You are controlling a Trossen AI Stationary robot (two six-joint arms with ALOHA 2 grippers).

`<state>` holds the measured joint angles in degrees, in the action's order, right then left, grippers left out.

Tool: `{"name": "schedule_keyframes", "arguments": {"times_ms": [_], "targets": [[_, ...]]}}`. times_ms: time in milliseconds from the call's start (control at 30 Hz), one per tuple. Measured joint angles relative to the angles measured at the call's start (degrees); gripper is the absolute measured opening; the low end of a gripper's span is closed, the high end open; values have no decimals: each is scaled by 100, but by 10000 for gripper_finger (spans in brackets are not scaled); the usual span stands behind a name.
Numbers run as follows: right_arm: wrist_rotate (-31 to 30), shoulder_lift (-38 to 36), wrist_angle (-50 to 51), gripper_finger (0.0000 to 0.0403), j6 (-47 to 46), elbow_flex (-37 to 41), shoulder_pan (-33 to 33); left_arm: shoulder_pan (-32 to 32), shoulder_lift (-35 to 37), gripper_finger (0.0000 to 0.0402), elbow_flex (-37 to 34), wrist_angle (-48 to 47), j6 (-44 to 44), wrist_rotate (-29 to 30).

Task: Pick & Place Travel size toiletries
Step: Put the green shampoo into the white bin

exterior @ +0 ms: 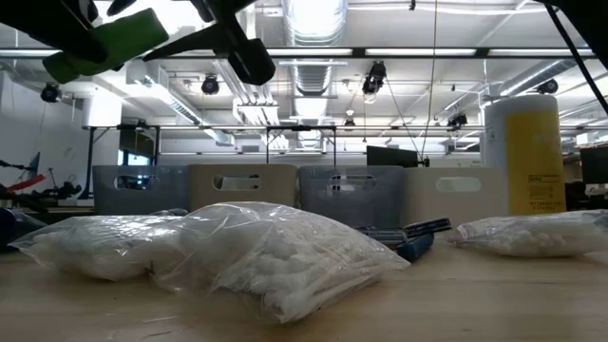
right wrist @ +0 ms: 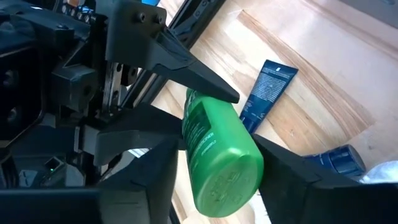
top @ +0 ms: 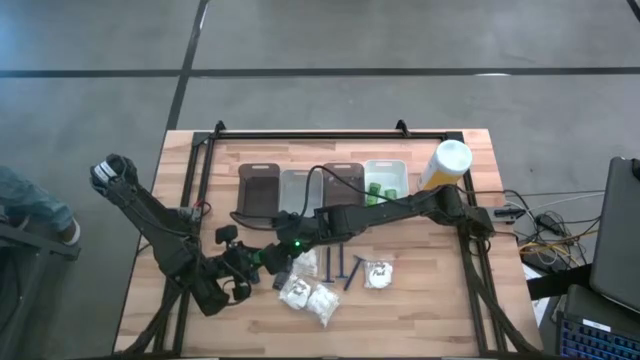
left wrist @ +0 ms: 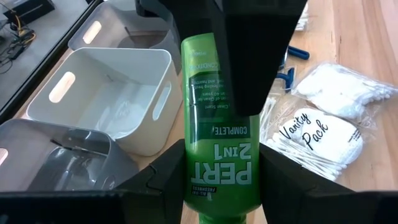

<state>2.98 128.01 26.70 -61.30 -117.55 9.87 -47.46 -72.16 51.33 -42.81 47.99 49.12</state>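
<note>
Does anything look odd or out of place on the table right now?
One thing: a green bottle hangs in mid-air between both arms. The left gripper clamps one end while the right gripper has its jaws around the other. Otherwise the cotton swab packets, razors and bins look orderly, and nothing is spilled.

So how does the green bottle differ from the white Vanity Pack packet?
The green bottle is rigid and opaque; the Vanity Pack packet is a soft clear bag of white swabs. The bottle hangs above the table in the left gripper, with the right gripper at its other end; the packet lies on the table. Both carry printed lettering.
</note>
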Motion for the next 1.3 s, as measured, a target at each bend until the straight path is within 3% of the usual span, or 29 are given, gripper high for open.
{"name": "schedule_keyframes", "arguments": {"times_ms": [267,500,667,833,1000,1100,1233,1300], "targets": [[5,2,6,113,26,1,11,-2,-2,209,3,236,80,66],[-323,9,564,110,79,-3,12,-5,7,286,4,130,503,-203],[-1025,-164,1507,109,131,-3,89,-21,11,322,4,-430,1321,-690],[-2412,-560,2755,111,-202,-5,336,-73,13,329,-2,-1059,2115,-1060],[-3830,-1007,4965,109,-1582,-9,657,-146,13,324,-85,-1073,2242,-1086],[-3913,-1146,6428,109,-2556,35,665,-145,11,323,-158,-1029,2275,-1081],[-3785,-1509,5838,109,-2282,735,438,-144,9,323,-199,-1017,2282,-1061],[-3764,-1772,6105,109,-2607,1088,252,-144,11,323,-199,-1010,2311,-1064]]}}
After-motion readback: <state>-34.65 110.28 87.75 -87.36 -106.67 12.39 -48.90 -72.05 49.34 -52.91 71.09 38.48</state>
